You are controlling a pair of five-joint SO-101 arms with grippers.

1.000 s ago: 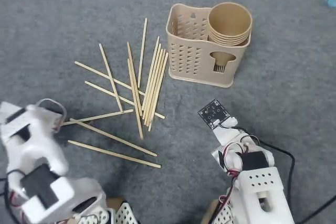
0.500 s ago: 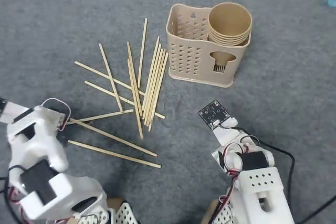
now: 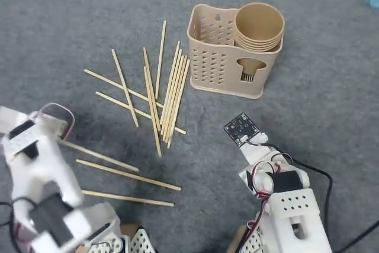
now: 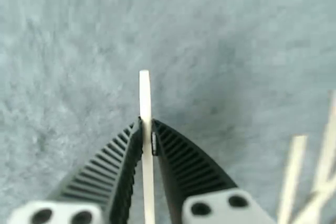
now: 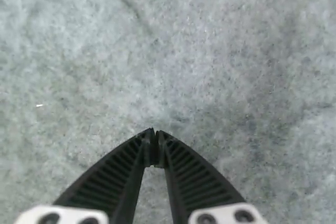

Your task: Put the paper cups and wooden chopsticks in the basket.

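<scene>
A beige perforated basket (image 3: 222,57) stands at the back of the grey mat, with a stack of paper cups (image 3: 259,25) in its right half. Several wooden chopsticks (image 3: 169,93) lie fanned out to its left, and two more (image 3: 127,174) lie nearer the front. My left gripper (image 4: 147,127) is shut on one chopstick (image 4: 144,95), whose tip pokes past the fingertips. In the high view that chopstick (image 3: 100,156) runs out from under the left arm (image 3: 35,152). My right gripper (image 5: 154,145) is shut on nothing, low over bare mat in front of the basket.
The right arm (image 3: 284,199) stands at the front right, its wrist camera (image 3: 241,128) pointing down at bare mat. A black cable (image 3: 323,176) trails beside it. Loose chopstick ends (image 4: 294,171) lie blurred beside the left gripper. A pale wall borders the mat's far edge.
The left arm has closed its gripper on a chopstick. Another loose chopstick now lies nearer the front edge. The right arm has kept still.
</scene>
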